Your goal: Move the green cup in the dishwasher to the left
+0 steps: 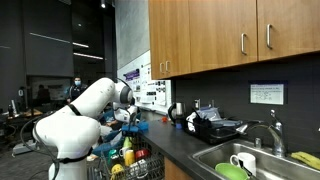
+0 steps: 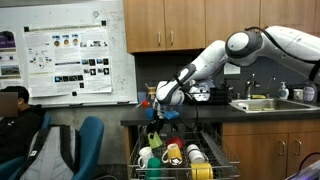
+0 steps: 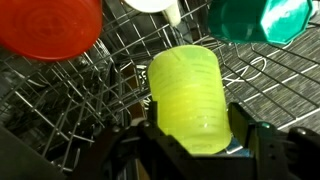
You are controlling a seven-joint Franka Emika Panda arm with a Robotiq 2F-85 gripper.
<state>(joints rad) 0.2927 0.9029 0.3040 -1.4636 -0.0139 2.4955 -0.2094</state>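
The dishwasher (image 2: 230, 165) stands open under the front edge of the bench (image 1: 175, 143), and its wire rack (image 3: 60, 115) is pulled out and crowded with dishes. The Panda arm (image 2: 215, 55) reaches over that edge and down toward the rack. In the wrist view the gripper (image 3: 192, 125) is closed partway, with one jaw pressed on each side of the green cup (image 3: 187, 95), which fills the gap between them. In an exterior view the cup appears to hang just above the rack rather than rest in it.

Step in hand, as judged: the cup is grasped and is being set down. The next move calls for releasing the cup into the rack where it is, clear of the red dish (image 3: 45, 30) and the teal piece (image 3: 255, 18).
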